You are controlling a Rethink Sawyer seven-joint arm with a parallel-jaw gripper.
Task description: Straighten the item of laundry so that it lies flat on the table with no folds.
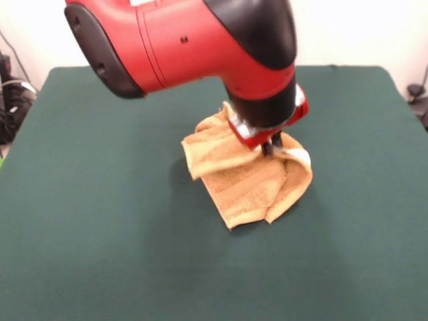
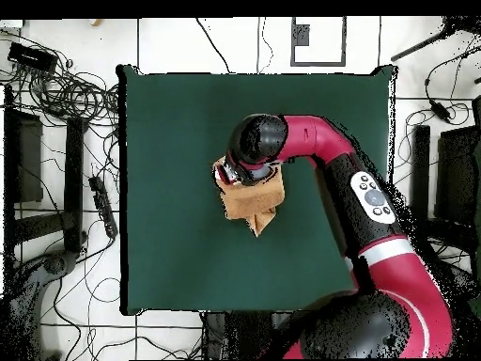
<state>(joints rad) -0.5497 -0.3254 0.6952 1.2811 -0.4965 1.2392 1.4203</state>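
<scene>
- Your table (image 1: 80,221) has a dark green top and is mostly bare.
- Your arm (image 1: 194,40) reaches down over the middle of it.
- The towel (image 1: 244,184) lies crumpled near the centre, with layers folded over one another.
- The gripper (image 1: 272,145) touches the towel's upper folds; you cannot tell whether it is clamped.
</scene>
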